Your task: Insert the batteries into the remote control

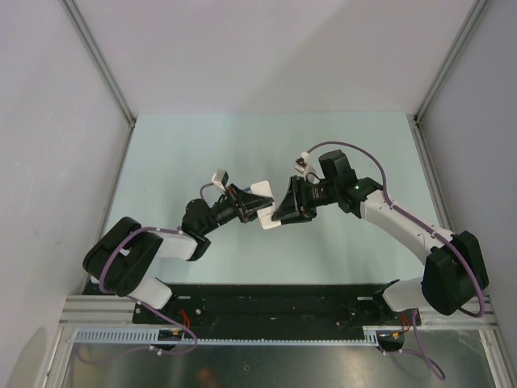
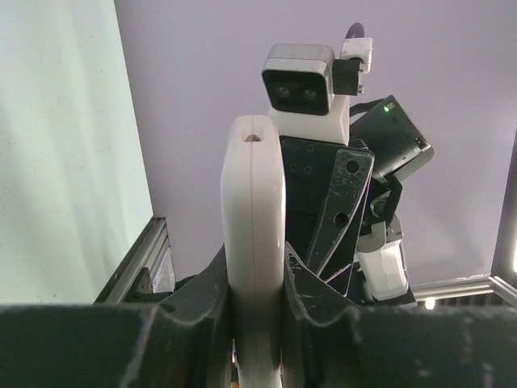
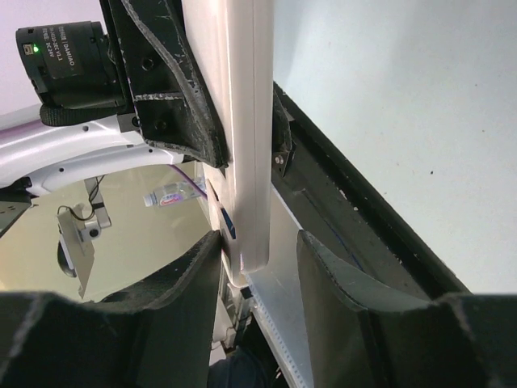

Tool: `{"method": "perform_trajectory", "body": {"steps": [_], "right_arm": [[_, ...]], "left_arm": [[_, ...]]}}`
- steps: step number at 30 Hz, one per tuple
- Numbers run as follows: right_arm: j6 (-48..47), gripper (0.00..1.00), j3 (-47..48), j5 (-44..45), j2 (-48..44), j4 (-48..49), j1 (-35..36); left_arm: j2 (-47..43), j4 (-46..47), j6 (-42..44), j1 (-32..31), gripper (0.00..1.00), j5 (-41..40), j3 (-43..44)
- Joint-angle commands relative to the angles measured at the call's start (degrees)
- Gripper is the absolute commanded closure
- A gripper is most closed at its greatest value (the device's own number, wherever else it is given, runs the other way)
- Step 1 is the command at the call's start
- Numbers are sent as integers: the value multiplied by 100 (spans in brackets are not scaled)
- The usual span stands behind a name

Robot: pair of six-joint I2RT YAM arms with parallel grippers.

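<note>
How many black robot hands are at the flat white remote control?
2. Left hand clamps the flat white remote control; right hand straddles its free end, open.

The remote control (image 2: pixel 252 242) is smooth white plastic with a soft sheen and a fine moulded seam down its edge; the left hand (image 2: pixel 254 275) is matt black plastic, its inner faces scratched and scuffed pale; the right hand (image 3: pixel 258 242) is the same dull black plastic, worn grey at the edges; the worktop (image 1: pixel 202 145) is a pale, smooth, matt sheet; the frame rails (image 1: pixel 77 311) are bare brushed metal.
</note>
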Motion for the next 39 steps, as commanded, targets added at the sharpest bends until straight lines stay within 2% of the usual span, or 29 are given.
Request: {"method": "perform_trajectory", "body": {"steps": [1,8,30,34,39], "right_arm": [[-29,55,2,-99,56,141,64],[93,60,2,-12,74,256,126],[594,61,10,138,250,897,416],[586,57,80,182,145,819,372],[454,43,239,279,13,459,301]], "left_arm": [[-223,1290,-88,41,100,71,267],[-241,1282,-96,24,100,71,311],[-241,1290,-35,-12,100,44,320],[-189,1282,26,-12,100,-17,285],[-101,1282,53,-12,100,-26,294]]}}
